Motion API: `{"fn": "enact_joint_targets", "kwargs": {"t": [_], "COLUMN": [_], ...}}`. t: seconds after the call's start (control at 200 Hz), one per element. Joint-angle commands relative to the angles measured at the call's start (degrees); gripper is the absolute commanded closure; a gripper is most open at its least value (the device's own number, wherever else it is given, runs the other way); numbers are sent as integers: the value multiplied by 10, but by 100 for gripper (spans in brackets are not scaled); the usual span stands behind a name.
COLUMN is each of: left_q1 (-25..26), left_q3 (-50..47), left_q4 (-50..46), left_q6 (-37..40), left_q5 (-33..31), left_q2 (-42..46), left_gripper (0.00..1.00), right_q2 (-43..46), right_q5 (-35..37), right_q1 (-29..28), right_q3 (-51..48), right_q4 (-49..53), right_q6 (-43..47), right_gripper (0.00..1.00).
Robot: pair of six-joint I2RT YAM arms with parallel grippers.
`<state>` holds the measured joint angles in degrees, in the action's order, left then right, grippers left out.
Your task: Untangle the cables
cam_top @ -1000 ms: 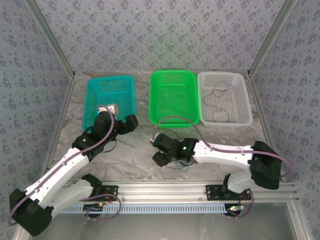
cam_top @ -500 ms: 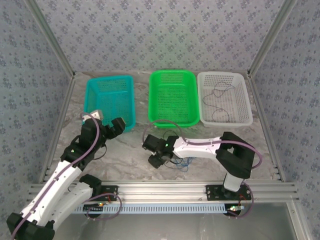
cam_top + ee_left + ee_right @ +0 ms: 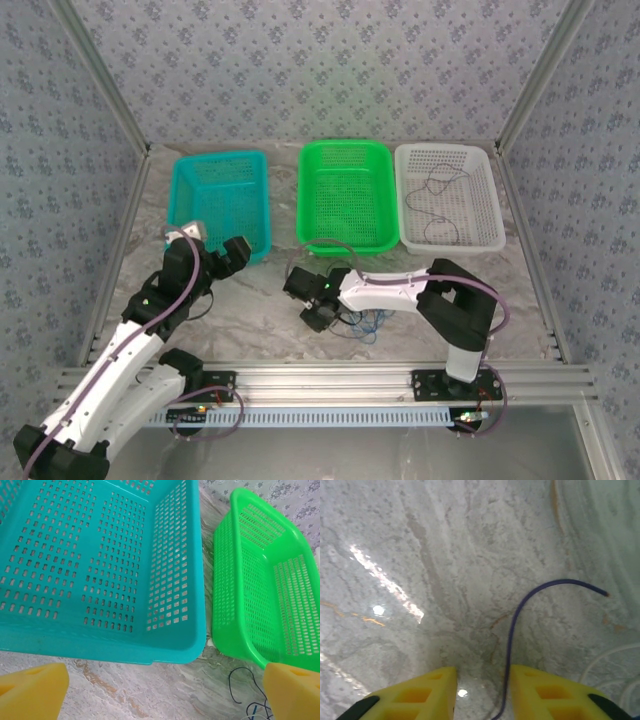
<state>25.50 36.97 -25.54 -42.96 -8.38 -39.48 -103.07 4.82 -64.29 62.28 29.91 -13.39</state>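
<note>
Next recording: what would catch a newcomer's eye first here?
Three bright baskets stand in a row at the back: a teal basket, a green basket and a white basket holding a dark cable. Nearer, the right gripper hangs low over the marble table, a blue cable running between its parted jaws.

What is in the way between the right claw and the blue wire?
Nothing I can see. The blue wire lies on the bare marble table and runs up between the right claw's two yellow fingers, close beside one of them.
</note>
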Motion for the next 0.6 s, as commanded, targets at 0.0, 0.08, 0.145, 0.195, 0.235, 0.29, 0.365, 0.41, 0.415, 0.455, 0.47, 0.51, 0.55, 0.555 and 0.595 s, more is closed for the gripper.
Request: {"fn": "enact_joint_targets", "kwargs": {"t": [0.0,0.08,0.145,0.195,0.235,0.29,0.365,0.41,0.415,0.455,0.47,0.51,0.55,0.555,0.595], "left_q1": [-4,-4,-4,-4,-4,-3,-3,-2,-2,0,1,4,8,9,19], "left_q3": [1,2,-1,-4,-7,-12,-15,-15,-15,-16,-16,-17,-19,-19,-20], "left_q4": [4,9,17,28,41,56,70,76,78,87,92,109,134,138,167], "left_q6": [0,4,10,13,15,16,16,19,19,21,22,26,34,34,43], "left_q5": [1,8,20,32,42,53,61,67,68,73,75,84,98,99,111], "left_q2": [2,2,1,1,0,2,1,1,1,1,1,-1,-2,-3,-7], "left_gripper": [1,1,1,1,1,1,1,1,1,0,0,1,1,1,1], "right_q2": [7,56,107,147,180,224,282,313,317,340,348,366,380,381,393], "right_q5": [-17,-18,-24,-30,-35,-47,-72,-88,-90,-105,-110,-120,-132,-134,-145], "right_q1": [1,6,11,16,22,36,61,76,78,94,98,112,126,128,139], "right_q3": [-7,-17,-18,-14,-9,0,19,34,35,53,55,89,112,115,139], "right_q4": [-13,-28,-32,-30,-29,-25,-13,-4,-4,6,10,20,32,33,41], "right_q6": [12,8,9,13,16,19,25,29,30,33,34,37,41,41,43], "right_gripper": [80,96,100,100,100,100,100,100,100,100,100,100,100,100,100]}}
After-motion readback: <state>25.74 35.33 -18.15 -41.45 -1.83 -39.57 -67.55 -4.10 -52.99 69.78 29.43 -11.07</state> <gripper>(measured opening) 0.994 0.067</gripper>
